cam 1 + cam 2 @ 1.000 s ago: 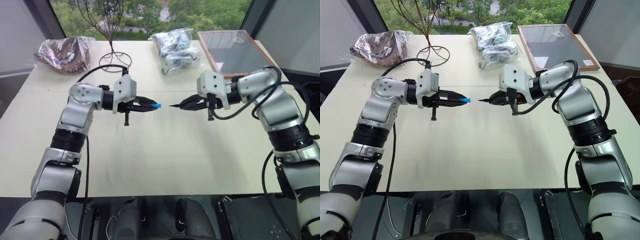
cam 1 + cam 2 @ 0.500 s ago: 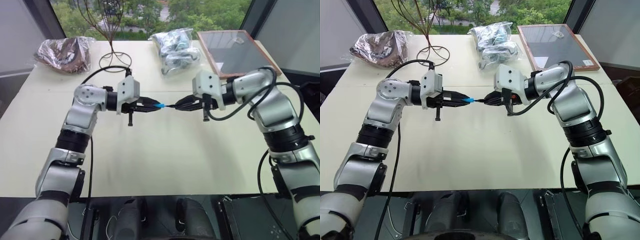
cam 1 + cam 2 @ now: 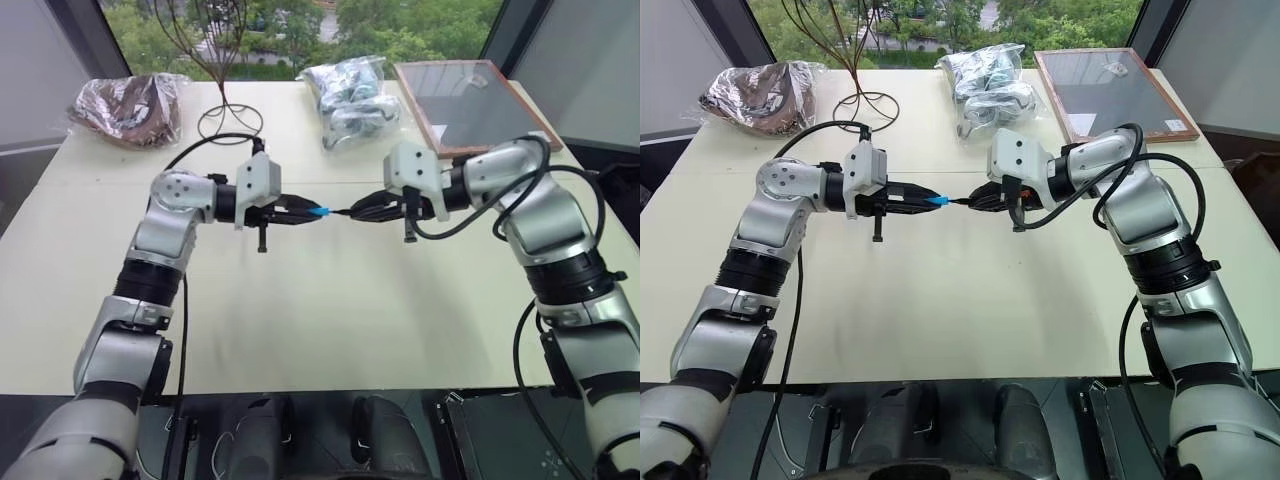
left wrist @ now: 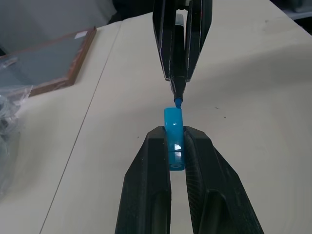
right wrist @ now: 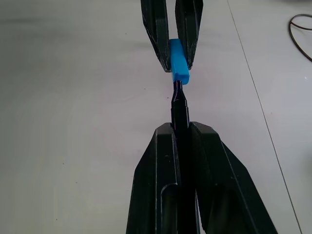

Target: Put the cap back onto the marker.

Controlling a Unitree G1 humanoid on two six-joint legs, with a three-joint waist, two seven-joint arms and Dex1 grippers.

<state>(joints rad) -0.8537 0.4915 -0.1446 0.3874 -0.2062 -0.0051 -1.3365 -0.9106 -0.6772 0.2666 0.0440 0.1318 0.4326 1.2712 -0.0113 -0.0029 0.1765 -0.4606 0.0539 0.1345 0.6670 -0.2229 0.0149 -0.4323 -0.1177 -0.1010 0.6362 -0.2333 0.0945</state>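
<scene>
**A:** Starting at the left: the left gripper [image 3: 306,211] is clenched on the cap [image 4: 173,132], a tiny bright blue plastic cylinder, glossy and smooth, held above the pale matte table [image 3: 330,320]. How should the step go?

**B:** Keep the cap's open mouth square to the tip. Its slick wall could twist between the hard black fingers [image 4: 146,190], so I'd push gently and straight along the axis, not sideways.

**A:** And to the right?

**B:** The right gripper [image 3: 358,211] is grasping the marker [image 5: 179,114], a thin black pen-like stick with a pointed tip. In the wrist views that tip sits just at the cap's mouth, nearly in line; I can't tell whether it has entered.

**A:** So?

**B:** I'd judge a small correction of angle first, then press the two together until the cap seats. The tip is narrow, so a slight tilt would make it miss or jam on the rim.
</scene>
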